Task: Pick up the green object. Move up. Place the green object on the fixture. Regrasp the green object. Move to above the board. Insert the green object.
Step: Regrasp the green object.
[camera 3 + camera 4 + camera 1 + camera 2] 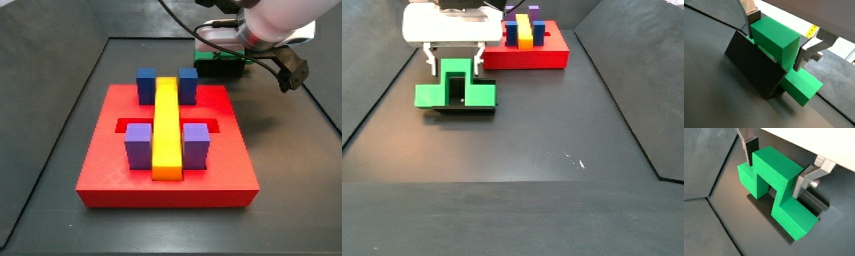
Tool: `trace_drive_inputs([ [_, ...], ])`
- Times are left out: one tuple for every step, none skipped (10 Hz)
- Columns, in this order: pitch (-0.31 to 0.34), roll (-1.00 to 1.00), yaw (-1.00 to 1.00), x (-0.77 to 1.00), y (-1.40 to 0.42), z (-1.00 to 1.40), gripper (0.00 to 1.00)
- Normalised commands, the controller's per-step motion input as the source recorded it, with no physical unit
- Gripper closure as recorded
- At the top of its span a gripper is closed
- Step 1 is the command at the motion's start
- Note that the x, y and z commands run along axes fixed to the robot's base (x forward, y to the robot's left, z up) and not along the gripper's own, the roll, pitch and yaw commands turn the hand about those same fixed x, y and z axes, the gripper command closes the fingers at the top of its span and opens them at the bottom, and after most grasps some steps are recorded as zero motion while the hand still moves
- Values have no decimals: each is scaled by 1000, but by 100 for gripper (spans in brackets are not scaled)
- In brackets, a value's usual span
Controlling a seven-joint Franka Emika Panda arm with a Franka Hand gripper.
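Bright green stepped plastic piece (774, 188) resting on small black L-shaped fixture (754, 65), directly between pincer (774, 173) plates. Silver fingers (807, 180) standing close on both flanks; piece not yet clamped. Regrasp judged in hand: plates being centred, squared before closing. Red slotted board (536, 52) lying well beyond pincer.

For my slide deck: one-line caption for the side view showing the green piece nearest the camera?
End effector straddling the green object seated on the fixture, with the red board behind.
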Motion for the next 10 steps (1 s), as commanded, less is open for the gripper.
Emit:
trace_drive_inputs([
  [0,0,0,0,0,0,0],
  [0,0,0,0,0,0,100],
  [0,0,0,0,0,0,100],
  [0,0,0,0,0,0,100],
  [0,0,0,0,0,0,100],
  [0,0,0,0,0,0,100],
  [0,0,0,0,0,0,100],
  [0,0,0,0,0,0,100],
  [0,0,0,0,0,0,100],
  [0,0,0,0,0,0,100],
])
